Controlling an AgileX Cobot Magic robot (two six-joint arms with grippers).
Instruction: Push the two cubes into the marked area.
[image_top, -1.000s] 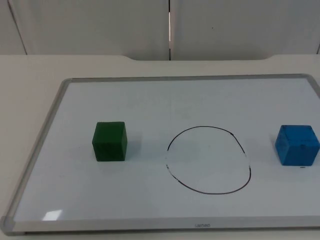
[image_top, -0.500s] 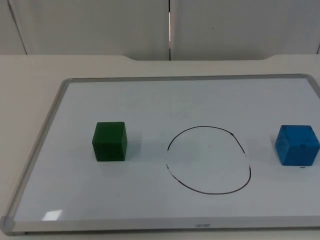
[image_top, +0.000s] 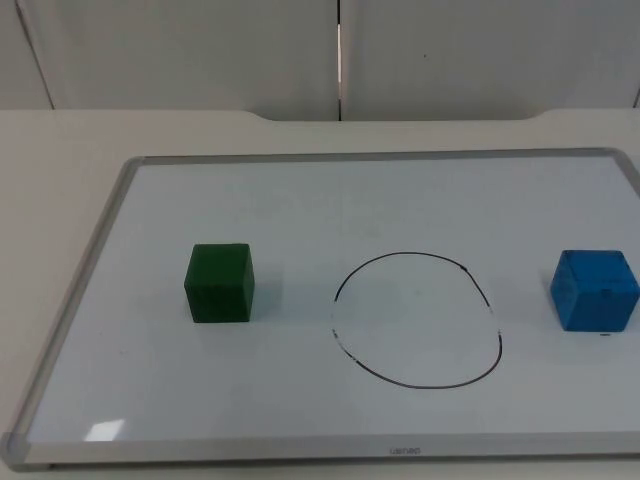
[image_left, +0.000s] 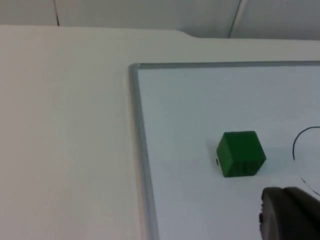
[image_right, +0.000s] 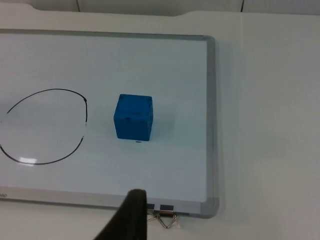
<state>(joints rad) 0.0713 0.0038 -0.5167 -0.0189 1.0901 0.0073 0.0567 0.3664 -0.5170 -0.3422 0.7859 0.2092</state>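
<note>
A dark green cube (image_top: 219, 283) stands on the whiteboard (image_top: 300, 200), left of a hand-drawn black circle (image_top: 417, 320). A blue cube (image_top: 594, 290) stands right of the circle, near the board's right edge. Both cubes are outside the line. My left gripper (image_left: 289, 216) is shut and empty, held well above the table, away from the green cube (image_left: 241, 153). A black fingertip (image_right: 131, 212) of my open right gripper hangs over the board's near edge, well short of the blue cube (image_right: 133, 116), with part of the circle (image_right: 45, 127) beside it.
The board has a grey metal frame (image_left: 141, 150) and lies on a cream table. A binder clip (image_right: 165, 218) grips the frame close to the right fingertip. The grey partition wall (image_top: 340, 50) closes the back.
Neither cube has moved on the board. My left gripper has gone from open to shut.
</note>
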